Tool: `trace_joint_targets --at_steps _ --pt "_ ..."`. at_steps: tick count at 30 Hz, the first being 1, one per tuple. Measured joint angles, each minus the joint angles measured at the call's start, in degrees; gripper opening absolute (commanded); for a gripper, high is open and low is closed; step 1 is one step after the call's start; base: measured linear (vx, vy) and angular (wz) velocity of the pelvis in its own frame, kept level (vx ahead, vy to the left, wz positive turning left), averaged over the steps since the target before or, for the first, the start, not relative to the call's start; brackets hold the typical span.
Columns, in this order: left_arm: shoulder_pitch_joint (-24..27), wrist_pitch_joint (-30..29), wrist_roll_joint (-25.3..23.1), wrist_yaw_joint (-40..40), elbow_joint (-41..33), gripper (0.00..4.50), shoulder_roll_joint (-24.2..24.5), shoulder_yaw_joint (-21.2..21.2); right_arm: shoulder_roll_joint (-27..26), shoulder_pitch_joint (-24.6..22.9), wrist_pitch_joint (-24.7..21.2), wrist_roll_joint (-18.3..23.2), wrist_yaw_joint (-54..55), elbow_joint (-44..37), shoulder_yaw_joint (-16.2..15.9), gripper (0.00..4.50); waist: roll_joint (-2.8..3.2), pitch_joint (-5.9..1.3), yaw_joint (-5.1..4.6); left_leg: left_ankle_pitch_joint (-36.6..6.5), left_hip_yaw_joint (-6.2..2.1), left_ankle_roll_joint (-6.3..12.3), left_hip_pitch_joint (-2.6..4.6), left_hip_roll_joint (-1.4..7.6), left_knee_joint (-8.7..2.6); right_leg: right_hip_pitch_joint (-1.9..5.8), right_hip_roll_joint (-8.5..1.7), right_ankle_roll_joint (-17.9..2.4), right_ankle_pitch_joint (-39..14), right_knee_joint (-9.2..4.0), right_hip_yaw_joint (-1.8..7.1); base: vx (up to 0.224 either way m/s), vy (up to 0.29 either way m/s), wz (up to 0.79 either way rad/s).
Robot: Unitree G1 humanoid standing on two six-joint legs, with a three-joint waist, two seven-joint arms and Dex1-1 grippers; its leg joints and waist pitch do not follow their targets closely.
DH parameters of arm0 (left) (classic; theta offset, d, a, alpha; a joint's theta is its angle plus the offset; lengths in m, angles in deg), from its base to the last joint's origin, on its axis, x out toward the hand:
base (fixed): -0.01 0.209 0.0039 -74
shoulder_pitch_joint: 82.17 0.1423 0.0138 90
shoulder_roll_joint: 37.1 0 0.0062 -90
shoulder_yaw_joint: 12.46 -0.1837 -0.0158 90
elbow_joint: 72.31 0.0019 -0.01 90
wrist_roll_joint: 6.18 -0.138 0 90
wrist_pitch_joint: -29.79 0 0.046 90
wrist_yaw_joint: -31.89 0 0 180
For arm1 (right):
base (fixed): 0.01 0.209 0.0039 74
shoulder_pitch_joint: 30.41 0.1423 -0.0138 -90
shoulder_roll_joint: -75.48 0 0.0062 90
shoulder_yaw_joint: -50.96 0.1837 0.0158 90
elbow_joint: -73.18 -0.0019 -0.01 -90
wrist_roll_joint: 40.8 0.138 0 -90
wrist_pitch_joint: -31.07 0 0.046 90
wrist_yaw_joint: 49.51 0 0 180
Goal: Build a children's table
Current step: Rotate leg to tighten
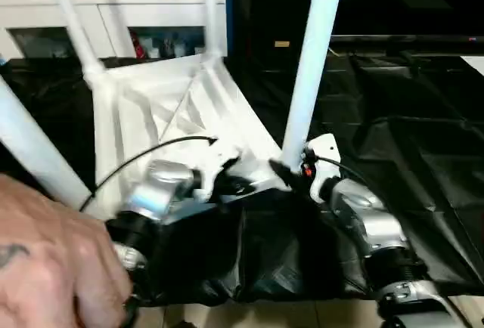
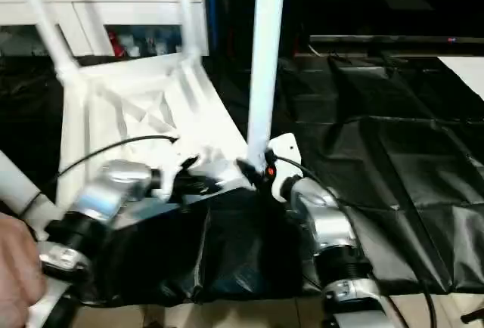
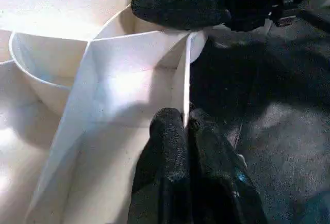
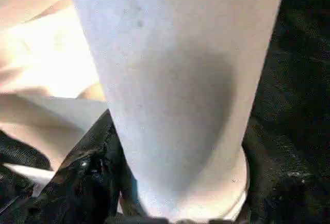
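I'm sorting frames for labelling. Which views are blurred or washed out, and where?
Left eye view: the person's hand at the lower edge is soft and smeared; the tabletop glares, its ribs fading. Left wrist view: crisp on the rib edge, the left gripper dark. Right wrist view: the leg looms close and featureless.

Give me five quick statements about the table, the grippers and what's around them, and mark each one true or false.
1. The tabletop lies with its ribbed underside up. True.
2. The left gripper is pinched shut on a thin rib of the tabletop. True.
3. The right gripper sits at the top end of the leg. False: it is at the leg's base, by the corner socket.
4. The floor covering is white. False: it is black.
5. A person's hand shows beside the left forearm. True.
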Motion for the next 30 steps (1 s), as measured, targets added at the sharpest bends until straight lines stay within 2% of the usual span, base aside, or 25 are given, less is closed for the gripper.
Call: trace_joint_targets --at_steps 6,14,21,25,30 --pt "0.3 -0.1 -0.1 0.4 -1.4 0.00 -0.3 -0.2 0.1 -1.4 -0.3 -0.6 0.0 -2.5 -0.1 3.84 0.20 0.01 0.13 0.0 -0.01 0.00 -0.19 -0.03 -0.07 0.02 0.00 0.0 0.0 -0.19 0.00 0.000 0.000 0.00" --pt "1.1 0.7 0.6 2.9 -2.7 0.00 1.1 -0.6 4.2 -1.6 0.0 0.7 -8.5 -3.4 -2.1 4.39 0.22 0.04 0.11 0.0 -0.01 0.01 -0.26 0.03 -0.23 -0.05 0.02 -0.1 0.1 -0.19 -0.07 0.000 0.000 0.00" --pt "2.3 1.6 1.2 6.2 -3.9 0.00 3.5 -0.7 10.4 -2.3 0.4 0.5 -18.3 -5.6 -5.7 4.46 0.17 0.11 0.13 0.0 0.03 0.01 -0.26 0.03 -0.22 -0.04 0.01 -0.1 0.0 -0.20 -0.06 0.000 0.000 0.00" --pt "2.5 2.6 2.2 8.5 -3.9 0.00 4.4 -1.1 12.6 -2.3 0.8 0.8 -22.1 -5.9 -6.0 4.46 0.63 0.29 0.22 0.0 0.03 0.01 -0.29 0.03 -0.22 -0.04 0.01 -0.1 0.1 -0.20 -0.06 0.000 0.000 0.00" --pt "2.8 3.9 3.0 12.9 -3.9 0.00 6.0 -1.4 15.1 -2.2 1.0 1.7 -26.2 -6.0 -6.5 4.46 1.09 0.49 0.99 0.0 0.04 0.01 -0.35 0.05 -0.19 -0.04 0.02 -0.1 0.0 -0.20 -0.09 0.000 0.000 0.00"
